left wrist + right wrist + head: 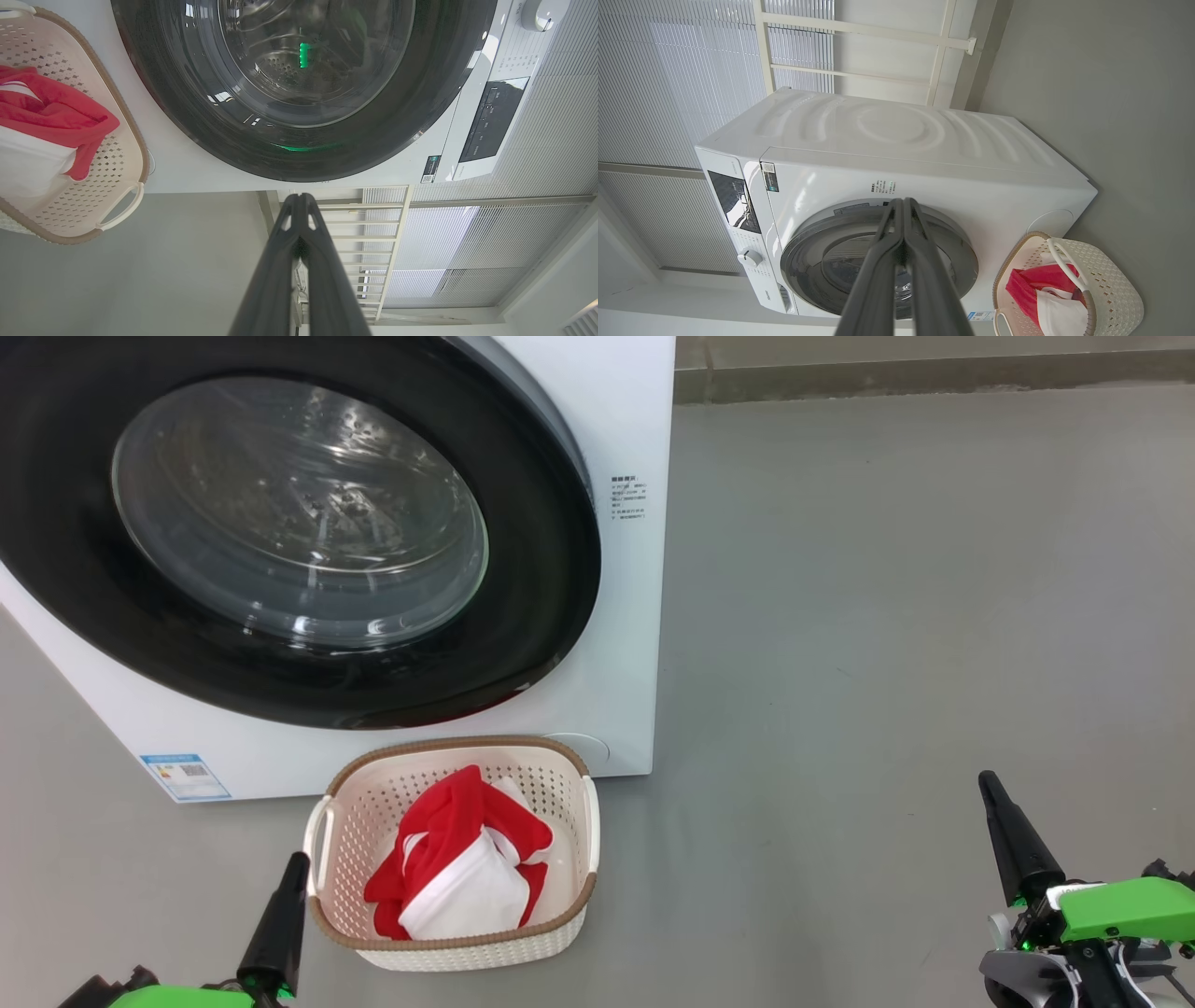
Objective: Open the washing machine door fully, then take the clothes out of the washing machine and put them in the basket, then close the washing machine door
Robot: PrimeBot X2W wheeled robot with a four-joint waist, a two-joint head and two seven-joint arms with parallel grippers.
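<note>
The washing machine stands on the floor with its door lying flat against the front, black rim around clear glass. In front of it sits the basket, holding the red and white clothes. My left gripper is shut and empty, just left of the basket. My right gripper is shut and empty, well to the right over bare floor.
Grey floor stretches to the right of the machine up to a wall base. A control panel with a knob sits at the machine's top. Behind the machine are blinds and a white railing.
</note>
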